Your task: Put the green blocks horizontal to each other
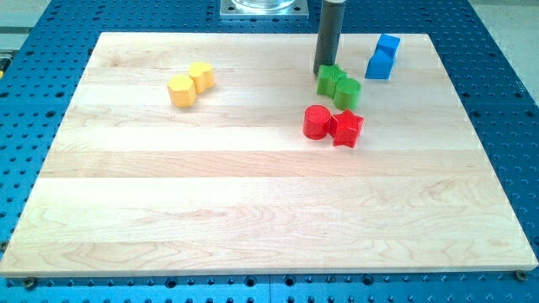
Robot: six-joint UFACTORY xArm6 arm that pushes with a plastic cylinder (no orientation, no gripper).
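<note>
Two green blocks touch each other near the view's top, right of centre: a green star-shaped block (pixel 328 80) on the left and a rounder green block (pixel 347 91) on the right, slightly lower. My tip (pixel 324 71) stands just behind the left green block, at its upper left edge, touching or nearly touching it. The dark rod rises straight up from there.
A red cylinder (pixel 317 122) and a red star (pixel 346 128) sit together just below the green blocks. Two blue blocks (pixel 383 56) lie at the top right. Two yellow blocks (pixel 190 83) lie at the upper left. The wooden board (pixel 253 210) rests on a blue perforated table.
</note>
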